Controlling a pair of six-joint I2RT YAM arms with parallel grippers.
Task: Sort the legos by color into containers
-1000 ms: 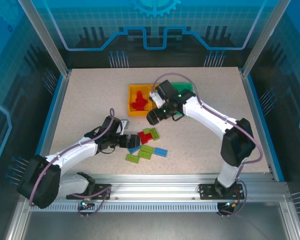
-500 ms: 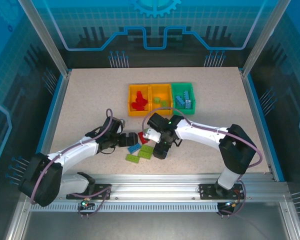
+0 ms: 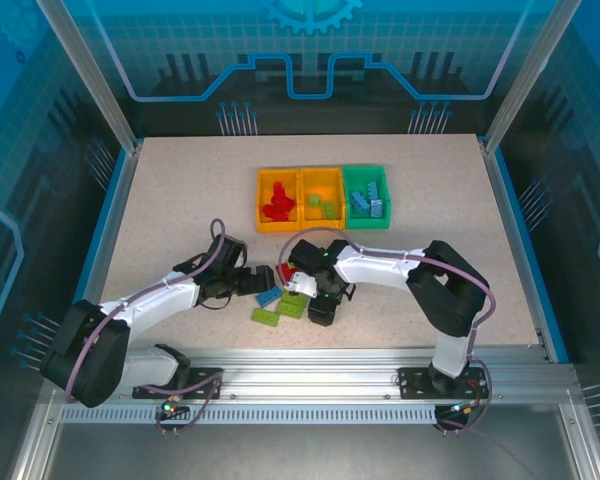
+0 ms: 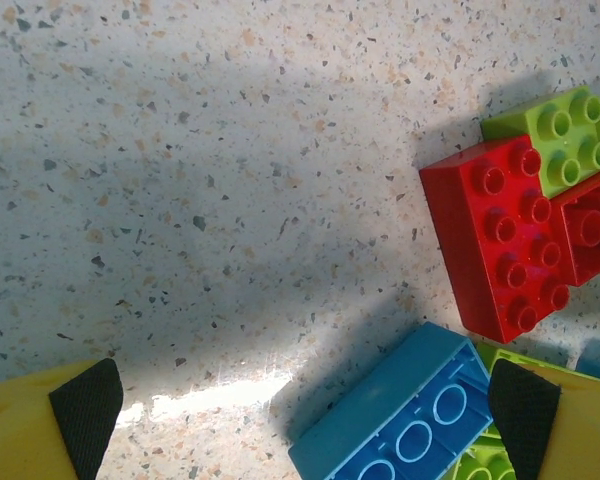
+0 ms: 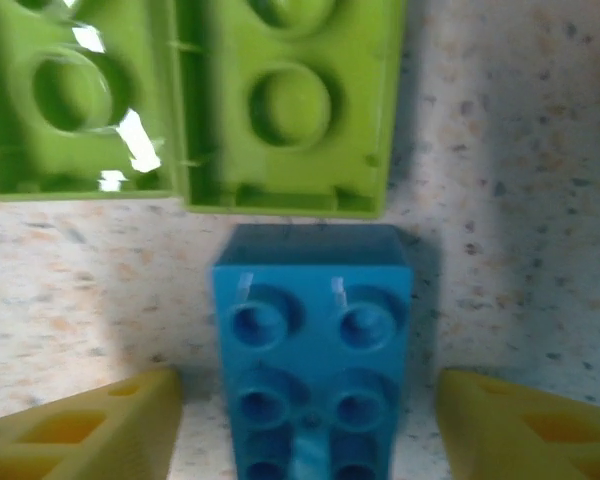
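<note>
Sorting part done: red, lime and blue legos (image 3: 277,208) lie in the containers (image 3: 277,227), one colour per bin. Loose pile (image 3: 283,308) remains on the table (image 3: 180,200). Left jaws open over a blue brick (image 4: 400,420); right jaws open astride a second blue brick (image 5: 315,360).

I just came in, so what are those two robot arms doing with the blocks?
They are sorting legos by color into three bins: red ones lie in the left bin, green in the middle, blue in the green one. A few lie loose on the table. The right arm has its jaws open on either side of a blue brick. The left arm has open jaws low over another blue brick, beside a red brick.
</note>
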